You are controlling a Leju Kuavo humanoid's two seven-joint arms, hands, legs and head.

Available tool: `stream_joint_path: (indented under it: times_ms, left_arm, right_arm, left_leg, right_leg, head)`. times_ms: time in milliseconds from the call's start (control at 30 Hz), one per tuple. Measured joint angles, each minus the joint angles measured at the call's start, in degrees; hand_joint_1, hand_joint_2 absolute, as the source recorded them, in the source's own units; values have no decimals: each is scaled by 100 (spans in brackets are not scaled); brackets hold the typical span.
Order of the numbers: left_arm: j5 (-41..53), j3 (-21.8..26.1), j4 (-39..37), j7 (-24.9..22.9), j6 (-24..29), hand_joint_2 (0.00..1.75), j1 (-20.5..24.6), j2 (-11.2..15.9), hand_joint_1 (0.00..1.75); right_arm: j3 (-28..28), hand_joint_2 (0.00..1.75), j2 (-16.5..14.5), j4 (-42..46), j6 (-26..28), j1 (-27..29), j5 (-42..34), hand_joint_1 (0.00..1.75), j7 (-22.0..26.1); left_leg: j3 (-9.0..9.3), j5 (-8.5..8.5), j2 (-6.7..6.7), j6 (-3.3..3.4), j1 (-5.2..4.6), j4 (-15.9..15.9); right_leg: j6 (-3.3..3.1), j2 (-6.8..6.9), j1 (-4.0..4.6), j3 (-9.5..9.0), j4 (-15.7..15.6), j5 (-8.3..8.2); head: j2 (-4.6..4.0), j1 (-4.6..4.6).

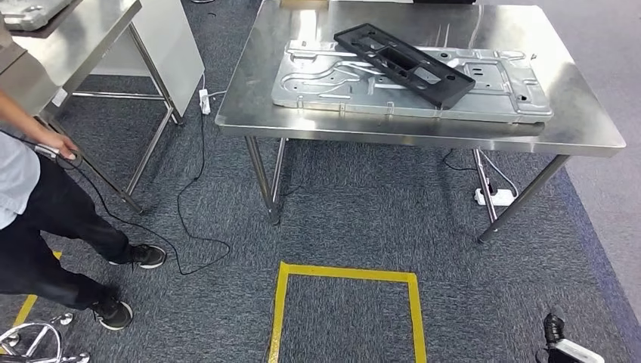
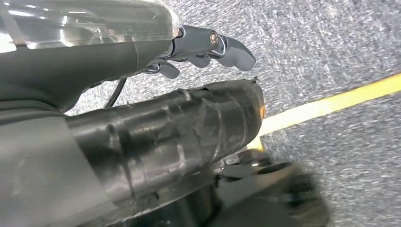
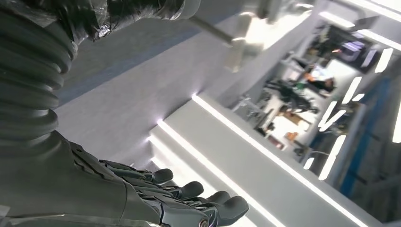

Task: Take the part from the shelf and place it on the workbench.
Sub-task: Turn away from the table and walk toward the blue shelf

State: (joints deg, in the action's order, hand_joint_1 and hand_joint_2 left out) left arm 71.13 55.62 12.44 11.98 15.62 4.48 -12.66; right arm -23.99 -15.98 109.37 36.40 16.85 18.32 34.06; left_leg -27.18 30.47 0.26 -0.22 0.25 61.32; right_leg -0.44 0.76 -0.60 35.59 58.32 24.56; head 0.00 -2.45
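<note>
Placement step is looking complete: black part (image 1: 404, 63) is lying tilted on the silver sheet-metal panel (image 1: 408, 83) on the table (image 1: 302, 113), left hand (image 2: 208, 49) is hanging and right hand (image 3: 189, 201) is swung up, both with fingers loosely spread, holding nothing, so next is likely a return towards the shelf
</note>
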Motion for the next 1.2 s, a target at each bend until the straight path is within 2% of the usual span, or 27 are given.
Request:
stream_joint_path:
  times_ms: [67,133,167,200,233,300,333,367,400,467,533,567,633,667,700,733,800,833,867,900,933,967,1000,1067,1100,1167,1200]
  left_arm:
    - [16,2,0,0,-1,0,13,-1,0]
    - [30,4,-1,-5,-5,0,10,-7,0]
    - [33,5,-1,-10,-9,0,10,-12,0]
    - [33,7,-1,-14,-15,0,10,-16,0]
    - [34,9,-1,-17,-22,0,10,-21,0]
    - [34,11,0,-17,-32,0,12,-21,0]
    - [35,11,0,-17,-36,0,10,-22,0]
    - [35,12,-1,-17,-36,0,9,-22,0]
    - [36,13,-1,-17,-37,0,9,-22,0]
    - [37,14,-1,-17,-37,0,9,-22,0]
    - [39,14,-1,-17,-37,0,13,-22,0]
    - [40,14,-1,-16,-37,0,18,-22,0]
    - [42,15,0,-13,-37,0,19,-21,0]
    - [42,16,-1,-9,-37,0,18,-20,0]
    - [42,18,-1,-5,-37,0,13,-20,0]
    - [42,20,-2,-2,-37,0,4,-20,0]
    - [42,21,-2,1,-37,0,-4,-20,0]
    - [43,21,-2,0,-37,0,-5,-20,0]
    - [44,22,-1,0,-37,0,-3,-20,0]
    - [44,22,-1,-2,-37,0,-2,-20,0]
    - [44,22,-1,-6,-37,0,-2,-20,0]
    - [43,22,-1,-10,-36,0,1,-20,0]
    - [43,23,-1,-14,-34,0,9,-17,0]
    - [43,24,0,-18,-30,0,30,-13,0]
    - [44,25,0,-23,-26,0,39,-12,0]
    - [50,26,-1,-37,-20,0,43,-19,0]
    - [55,27,-1,-48,-14,0,43,-22,0]
  right_arm:
    - [-157,175,-14,-191,-22,-80,75,0,-24]
    - [-321,175,-21,-407,-80,-172,147,0,-43]
    - [-419,175,-22,-525,-123,-217,180,0,-53]
    - [-529,175,-25,-645,-169,-256,205,0,-65]
    - [-646,175,-29,-771,-217,-295,226,0,-73]
    - [-864,175,-38,-1017,-317,-376,249,0,-76]
    - [-957,175,-44,-1132,-362,-417,256,0,-70]
    - [-1038,175,-50,-1235,-394,-453,261,0,-63]
    - [-1108,175,-58,-1324,-419,-483,269,0,-56]
    - [-1203,175,-72,-1444,-460,-533,297,0,-41]
    - [-1259,175,-85,-1509,-498,-598,330,0,-23]
    - [-1286,175,-96,-1536,-511,-631,349,0,-16]
    - [-1337,175,-124,-1601,-521,-670,386,0,-25]
    - [-1365,175,-137,-1643,-529,-686,409,0,-42]
    - [-1391,175,-147,-1688,-537,-705,428,0,-64]
    - [-1417,175,-155,-1741,-545,-729,441,0,-84]
    - [-1489,175,-158,-1910,-536,-788,494,0,-105]
    - [-1542,175,-158,-2038,-521,-828,532,0,-108]
    - [-1616,175,-156,-2212,-503,-882,577,0,-111]
    - [-1707,175,-151,-2418,-488,-947,618,0,-114]
    - [-1807,175,-141,-2659,-470,-1020,656,0,-115]
    - [-1922,175,-118,-2961,-438,-1099,703,0,-110]
    - [-2038,175,-84,-3300,-389,-1181,749,0,-87]
    - [-2277,175,35,-4094,-243,-1358,851,0,14]
    - [-2397,175,113,-4522,-160,-1450,908,0,61]
    - [-2649,175,292,-5418,9,-1609,1056,0,69]
    - [-2769,175,383,-5872,90,-1668,1147,0,13]
  left_leg:
    - [315,139,-3,60,-27,-543]
    - [296,103,8,146,-28,-639]
    - [251,40,19,197,-21,-654]
    - [191,-31,32,248,-12,-672]
    - [114,-104,44,286,-6,-681]
    - [-61,-227,51,318,-26,-658]
    - [-149,-283,54,317,-34,-636]
    - [-239,-335,57,312,-40,-607]
    - [-330,-380,58,304,-44,-570]
    - [-497,-450,56,274,-48,-478]
    - [-610,-497,54,225,-64,-376]
    - [-647,-525,54,195,-71,-341]
    - [-701,-581,50,129,-72,-309]
    - [-739,-531,41,95,-64,-266]
    - [-790,-386,32,63,-57,-155]
    - [-860,-148,25,32,-48,51]
    - [-1035,400,19,-7,-35,721]
    - [-1086,542,19,-12,-31,1038]
    - [-1073,542,19,-6,-29,1230]
    - [-970,417,19,11,-31,1231]
    - [-770,230,18,41,-40,1035]
    - [-480,71,16,89,-57,665]
    - [-162,4,15,147,-77,206]
    - [273,60,15,232,-114,-514]
    - [334,100,17,254,-125,-669]
    - [295,28,28,293,-107,-762]
    - [255,-41,36,330,-89,-791]
  right_leg:
    - [65,6,7,52,29,-87]
    - [133,6,-1,69,17,-174]
    - [165,-8,-7,97,49,-122]
    - [190,-24,-11,150,170,45]
    - [209,-38,-18,231,408,313]
    - [236,-49,-20,406,1127,873]
    - [243,-48,-20,451,1452,979]
    - [243,-48,-20,427,1634,940]
    - [236,-49,-20,307,1617,798]
    - [204,-50,-19,-224,1009,545]
    - [163,-56,3,-758,220,601]
    - [144,-61,16,-882,-8,678]
    - [75,-58,19,-869,-126,693]
    - [29,-50,12,-825,-137,652]
    - [-26,-41,4,-770,-145,600]
    - [-69,-33,1,-707,-152,543]
    - [-111,-31,20,-560,-142,428]
    - [-114,-30,33,-477,-133,369]
    - [-114,-28,46,-395,-119,311]
    - [-113,-26,59,-316,-103,260]
    - [-111,-26,71,-249,-86,213]
    - [-107,-26,82,-196,-72,169]
    - [-94,-26,95,-153,-59,129]
    - [-46,-14,98,-104,-51,41]
    - [-14,-5,94,-86,-54,-6]
    - [51,-6,89,-58,-50,-45]
    - [83,-19,87,-22,34,69]
  head:
    - [0,-4]
    - [0,-7]
    - [0,-9]
    - [0,-12]
    - [0,-15]
    - [0,-16]
    - [0,-16]
    - [0,-15]
    - [0,-15]
    - [0,-15]
    - [0,-12]
    - [0,-10]
    - [0,-9]
    - [0,-9]
    - [0,-8]
    - [0,-7]
    - [0,-4]
    - [0,-4]
    - [0,-4]
    - [-1,-4]
    - [-1,-3]
    - [-1,-3]
    - [-1,-4]
    - [0,-5]
    - [0,-5]
    - [0,-6]
    - [-1,-9]
